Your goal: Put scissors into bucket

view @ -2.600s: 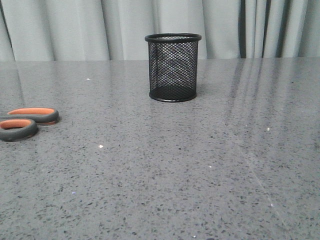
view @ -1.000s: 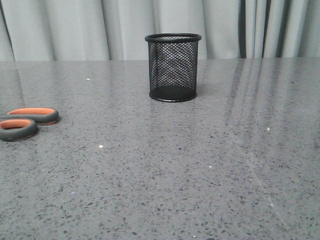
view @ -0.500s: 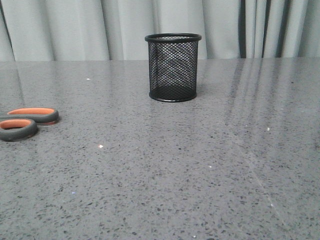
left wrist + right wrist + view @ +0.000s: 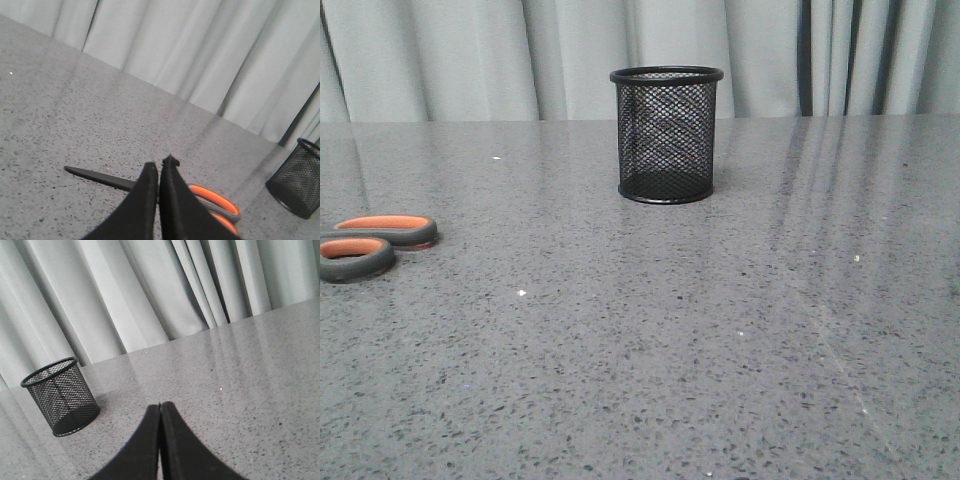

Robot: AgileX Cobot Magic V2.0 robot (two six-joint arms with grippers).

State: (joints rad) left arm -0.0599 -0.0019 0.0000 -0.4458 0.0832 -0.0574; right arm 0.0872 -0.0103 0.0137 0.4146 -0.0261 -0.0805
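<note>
1. Scissors (image 4: 375,243) flat on the grey speckled table (image 4: 650,350), well to the left of the bucket (image 4: 666,135) and nearer the robot; only the orange-lined handles visible in the front view.
2. In the left wrist view, scissors (image 4: 150,187) lying beyond the left gripper (image 4: 160,167), blade out to one side, handles toward the bucket (image 4: 297,185).
3. Left gripper fingers pressed together, holding nothing.
4. Right gripper (image 4: 160,407) likewise closed and empty, above bare table, bucket (image 4: 62,395) upright well off to its side.
5. Pale curtain (image 4: 470,55) behind the bucket.
</note>
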